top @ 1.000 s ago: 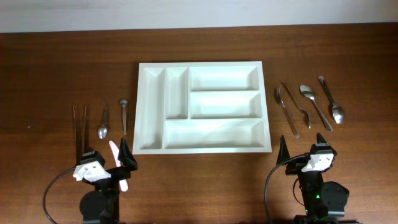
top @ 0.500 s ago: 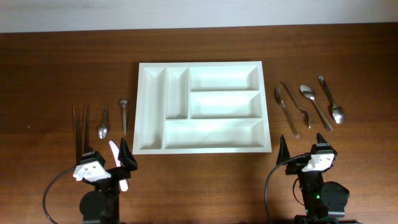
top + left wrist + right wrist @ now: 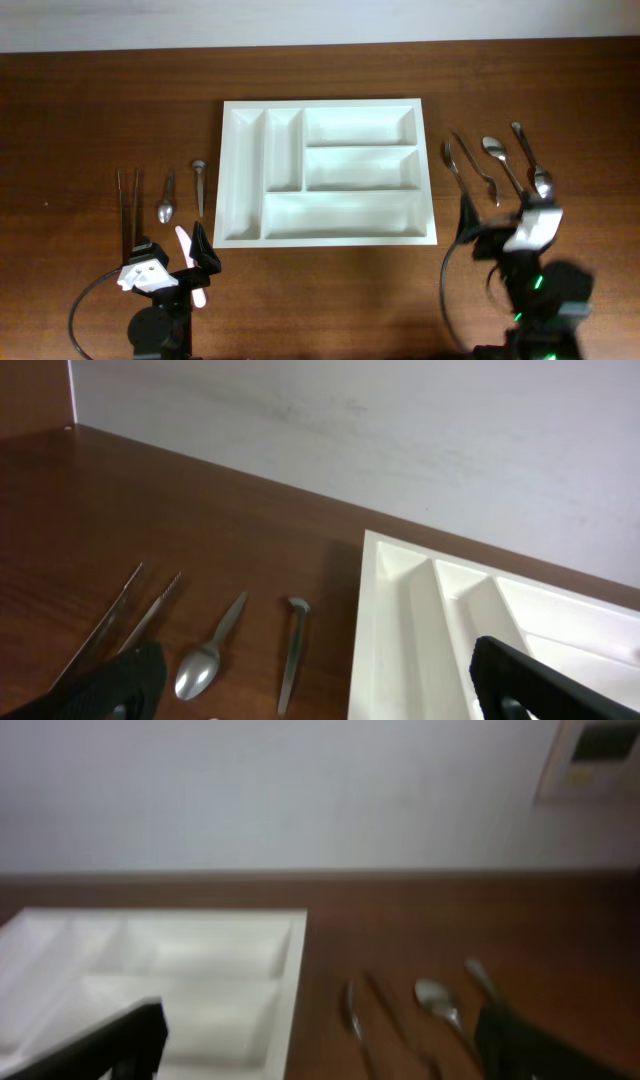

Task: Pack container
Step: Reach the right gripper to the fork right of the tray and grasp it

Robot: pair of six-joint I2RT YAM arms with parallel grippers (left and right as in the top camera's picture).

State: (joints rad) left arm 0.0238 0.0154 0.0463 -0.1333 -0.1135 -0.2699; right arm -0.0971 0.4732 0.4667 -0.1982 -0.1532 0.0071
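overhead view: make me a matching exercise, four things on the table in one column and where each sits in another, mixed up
Things:
1 container
2 tweezers
3 small spoon
4 large spoon

Places:
a right of the container
b farthest left
c in the middle
d between the tweezers and the container

Pairs: 1-c; 2-b; 3-d; 4-a

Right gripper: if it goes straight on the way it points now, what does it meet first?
Hard to say; how high the open right gripper hangs is unclear.
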